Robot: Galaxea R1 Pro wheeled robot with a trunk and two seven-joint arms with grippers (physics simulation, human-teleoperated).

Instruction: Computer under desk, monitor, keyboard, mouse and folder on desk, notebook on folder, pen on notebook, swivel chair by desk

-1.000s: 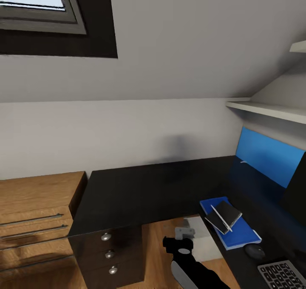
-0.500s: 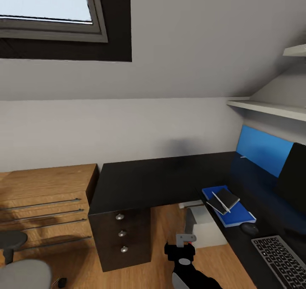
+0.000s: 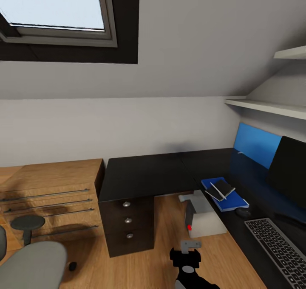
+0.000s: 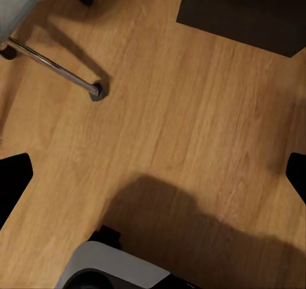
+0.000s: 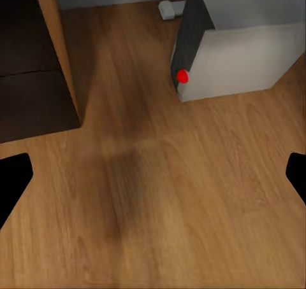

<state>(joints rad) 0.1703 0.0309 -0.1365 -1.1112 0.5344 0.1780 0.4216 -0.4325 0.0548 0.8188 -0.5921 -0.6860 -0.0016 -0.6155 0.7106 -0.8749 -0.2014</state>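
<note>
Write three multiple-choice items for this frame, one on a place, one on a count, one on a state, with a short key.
1. Where does the computer stand?
A. On the floor under the desk
B. On the desk top
C. On the swivel chair

2. How many round silver knobs show on the desk's drawer unit?
A. One
B. Three
C. Five

3. What lies on the folder?
A. Nothing
B. The mouse
C. The notebook with the pen on it

Key: 1 A, the head view shows the grey tower on the wood floor below the black top. 2 B, three knobs sit one above another. 3 C, the dark notebook rests on the blue folder with the white pen across it; the mouse lies apart, beside the keyboard.
</note>
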